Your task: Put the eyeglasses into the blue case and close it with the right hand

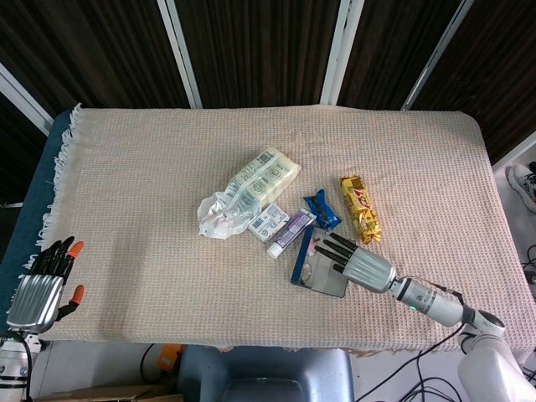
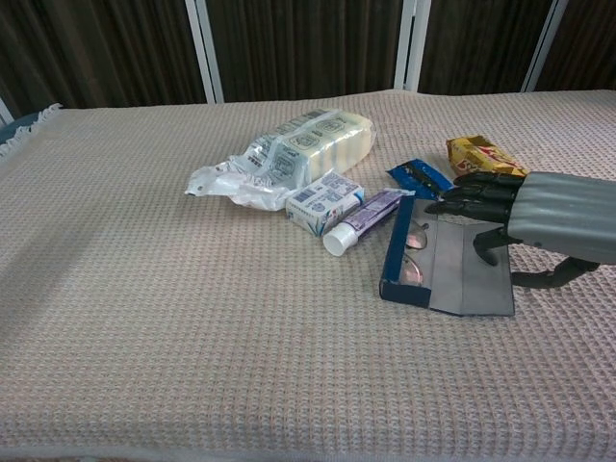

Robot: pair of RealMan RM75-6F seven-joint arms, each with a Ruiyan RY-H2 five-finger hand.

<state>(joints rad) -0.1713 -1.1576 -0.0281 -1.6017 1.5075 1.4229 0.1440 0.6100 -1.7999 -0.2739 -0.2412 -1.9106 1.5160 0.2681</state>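
Observation:
The blue case (image 2: 393,258) lies open near the table's front right, its grey lid (image 2: 462,279) folded flat toward my right hand. The eyeglasses (image 2: 414,252) lie inside the blue half. In the head view the case (image 1: 300,261) shows partly under the dark fingers. My right hand (image 2: 525,219) reaches in from the right with its fingers (image 2: 467,200) stretched over the lid's far edge and the thumb (image 2: 489,246) above the lid; it grips nothing. My left hand (image 1: 43,285) is held above the table's left front edge, fingers spread and empty.
Just beyond the case lie a purple toothpaste tube (image 2: 364,218), a small white-blue box (image 2: 322,202), a clear bag of biscuits (image 2: 289,154), a blue wrapper (image 2: 419,177) and a gold snack bar (image 2: 481,156). A woven beige cloth (image 1: 151,193) covers the table.

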